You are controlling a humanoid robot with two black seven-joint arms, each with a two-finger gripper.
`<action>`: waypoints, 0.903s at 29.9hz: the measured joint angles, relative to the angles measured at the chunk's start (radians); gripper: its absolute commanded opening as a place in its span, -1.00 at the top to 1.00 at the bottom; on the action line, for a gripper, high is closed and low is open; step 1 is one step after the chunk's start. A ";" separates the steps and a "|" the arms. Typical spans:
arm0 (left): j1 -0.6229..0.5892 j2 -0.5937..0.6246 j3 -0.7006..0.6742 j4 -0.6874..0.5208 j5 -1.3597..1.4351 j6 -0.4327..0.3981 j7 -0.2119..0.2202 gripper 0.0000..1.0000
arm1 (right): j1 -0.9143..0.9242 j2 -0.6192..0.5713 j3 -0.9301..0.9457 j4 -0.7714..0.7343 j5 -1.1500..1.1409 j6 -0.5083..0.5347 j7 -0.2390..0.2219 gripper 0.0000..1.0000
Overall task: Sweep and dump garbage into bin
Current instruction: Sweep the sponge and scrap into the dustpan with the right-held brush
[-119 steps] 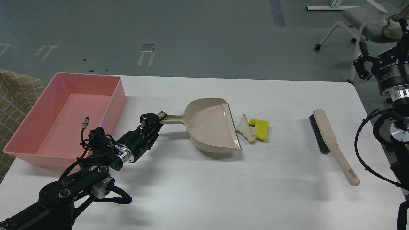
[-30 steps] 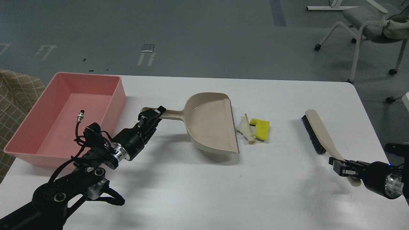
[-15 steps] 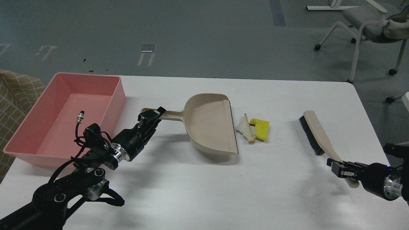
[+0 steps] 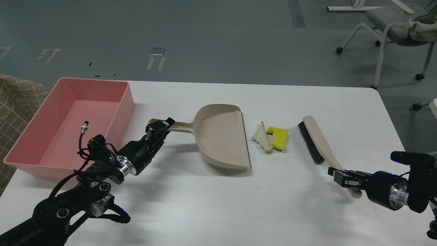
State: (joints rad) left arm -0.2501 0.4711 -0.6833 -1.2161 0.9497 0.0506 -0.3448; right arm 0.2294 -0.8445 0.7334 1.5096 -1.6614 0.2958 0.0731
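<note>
The triangular white bread slice (image 4: 262, 138) and the yellow sponge piece (image 4: 278, 137) lie side by side on the white table (image 4: 218, 201). A beige dustpan (image 4: 222, 140) lies just left of them, its open edge facing them. My left gripper (image 4: 159, 128) is shut on the dustpan's handle. A beige brush with black bristles (image 4: 315, 143) lies just right of the sponge, bristles facing it. My right gripper (image 4: 343, 177) is shut on the brush's handle. The pink bin (image 4: 70, 119) stands at the table's left, with nothing in it.
A grey office chair (image 4: 399, 30) stands on the floor beyond the table's far right corner. A checked tan cloth (image 4: 15, 102) shows left of the bin. The table's right edge runs close to my right arm.
My right gripper has taken hold of the brush and carried it left, close to the sponge. My left gripper has kept the dustpan almost where it was. The scraps have not moved.
</note>
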 measured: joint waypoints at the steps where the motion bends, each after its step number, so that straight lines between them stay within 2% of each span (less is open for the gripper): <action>1: 0.000 0.000 0.002 0.000 0.000 0.000 0.000 1.00 | 0.010 0.003 -0.006 0.002 -0.001 0.015 -0.002 1.00; 9: 0.000 -0.004 0.008 0.006 0.000 0.000 0.000 1.00 | 0.101 0.041 -0.020 0.032 0.001 0.110 -0.020 1.00; 17: -0.003 -0.007 0.008 0.006 0.000 0.000 0.000 1.00 | 0.180 0.199 -0.036 0.041 0.002 0.190 -0.122 1.00; 27: -0.010 -0.015 0.008 0.006 -0.001 0.000 0.000 1.00 | 0.326 0.390 -0.158 -0.006 0.002 0.193 -0.188 1.00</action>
State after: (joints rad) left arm -0.2604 0.4559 -0.6753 -1.2102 0.9484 0.0510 -0.3453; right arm 0.5550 -0.4549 0.5752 1.5034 -1.6598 0.4890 -0.1145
